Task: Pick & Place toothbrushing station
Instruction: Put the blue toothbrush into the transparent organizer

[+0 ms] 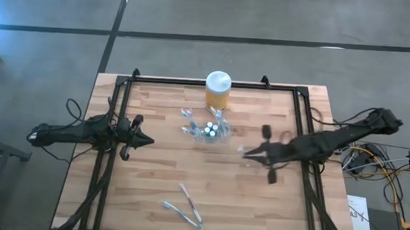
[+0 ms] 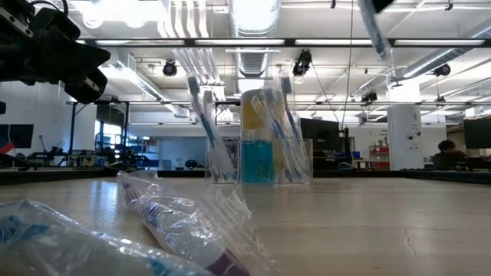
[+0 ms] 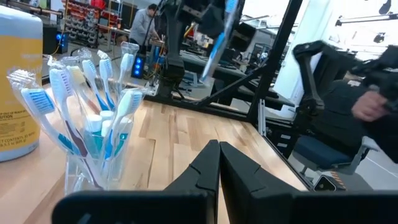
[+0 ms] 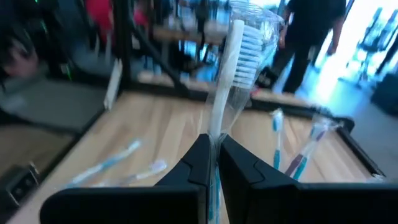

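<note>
The clear holder (image 1: 208,129) stands at the table's far middle with several blue-and-white toothbrushes upright in it and white-capped pieces inside; it also shows in the low view (image 2: 257,146) and the left wrist view (image 3: 93,143). My right gripper (image 1: 244,154) is to the right of the holder, above the table, shut on a wrapped toothbrush (image 4: 239,56). My left gripper (image 1: 146,141) is shut and empty to the left of the holder. A few wrapped toothbrushes (image 1: 185,206) lie flat near the table's near edge. My right gripper pinches the wrapped toothbrush's handle (image 4: 216,134) between its two fingers. The fingers point toward the table's left. The brush reaches on past the fingertips with its bristle head (image 4: 252,40) at the free end. It is lifted clear of the table (image 2: 374,31).
A yellow jar with a white lid (image 1: 218,89) stands just behind the holder. A black frame (image 1: 301,114) runs along the table's sides and far edge. People stand in the room beyond the table. Bare wood lies between the holder and the loose toothbrushes.
</note>
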Robot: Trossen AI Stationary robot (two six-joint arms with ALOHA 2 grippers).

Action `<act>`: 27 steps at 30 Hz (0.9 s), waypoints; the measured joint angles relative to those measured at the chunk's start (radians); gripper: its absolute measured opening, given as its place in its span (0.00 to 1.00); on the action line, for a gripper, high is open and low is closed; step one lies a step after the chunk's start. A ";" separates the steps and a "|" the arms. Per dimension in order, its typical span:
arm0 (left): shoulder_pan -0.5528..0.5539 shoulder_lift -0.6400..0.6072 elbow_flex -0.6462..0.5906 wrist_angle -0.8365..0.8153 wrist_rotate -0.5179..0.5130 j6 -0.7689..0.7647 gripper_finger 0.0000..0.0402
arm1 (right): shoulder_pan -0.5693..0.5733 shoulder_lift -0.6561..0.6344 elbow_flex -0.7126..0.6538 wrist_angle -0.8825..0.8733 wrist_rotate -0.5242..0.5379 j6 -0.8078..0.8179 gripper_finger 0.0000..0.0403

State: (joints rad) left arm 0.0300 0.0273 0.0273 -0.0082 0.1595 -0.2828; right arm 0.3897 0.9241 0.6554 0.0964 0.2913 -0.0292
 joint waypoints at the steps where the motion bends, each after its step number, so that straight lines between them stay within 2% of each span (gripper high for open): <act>1: 0.000 0.000 0.000 0.000 0.000 -0.001 0.03 | 0.000 -0.050 -0.055 0.042 0.000 0.002 0.03; 3: 0.000 0.000 0.000 0.000 0.000 -0.001 0.03 | 0.000 -0.143 -0.157 0.111 0.007 0.012 0.03; 6: 0.000 0.000 0.000 0.000 0.000 -0.002 0.03 | 0.000 -0.265 -0.288 0.180 0.077 0.043 0.03; 9: 0.000 0.000 0.000 0.000 0.000 -0.002 0.03 | 0.000 -0.365 -0.382 0.216 0.126 0.061 0.03; 12: 0.000 0.000 0.000 0.000 0.000 -0.005 0.03 | 0.000 -0.439 -0.458 0.251 0.129 0.062 0.03; 18: 0.000 0.000 0.000 0.000 0.000 -0.005 0.03 | 0.000 -0.537 -0.549 0.304 0.148 0.061 0.03; 27: 0.000 0.000 0.000 0.000 0.000 -0.005 0.03 | 0.000 -0.614 -0.633 0.326 0.190 0.090 0.03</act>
State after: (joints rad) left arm 0.0303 0.0273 0.0273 -0.0084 0.1593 -0.2882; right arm 0.3893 0.3099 0.0220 0.4227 0.4813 0.0609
